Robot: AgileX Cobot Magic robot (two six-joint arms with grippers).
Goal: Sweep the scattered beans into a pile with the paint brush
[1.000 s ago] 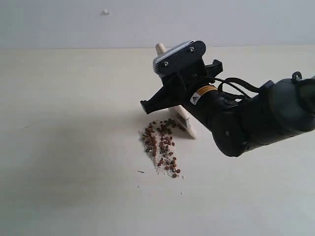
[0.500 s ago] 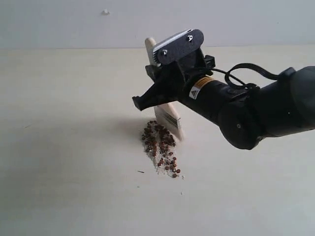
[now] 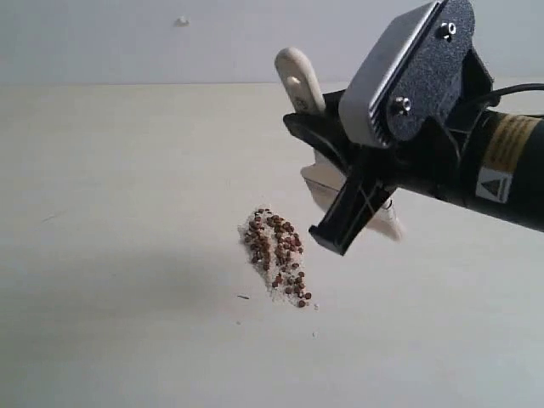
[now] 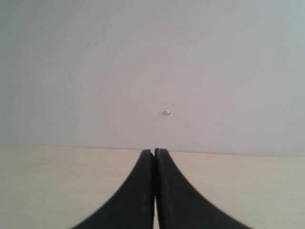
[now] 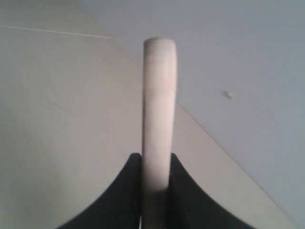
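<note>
Clamping the paint brush (image 5: 158, 105) handle between them, right fingers (image 5: 127, 191) hold it off the beans (image 3: 276, 251); left fingers (image 4: 136, 195) pressed together.

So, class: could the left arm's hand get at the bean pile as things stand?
Probably yes: the table left of the beans looks bare, and the right hand holds the paint brush lifted off to their right. The left hand, shut, faces the wall, though.
</note>
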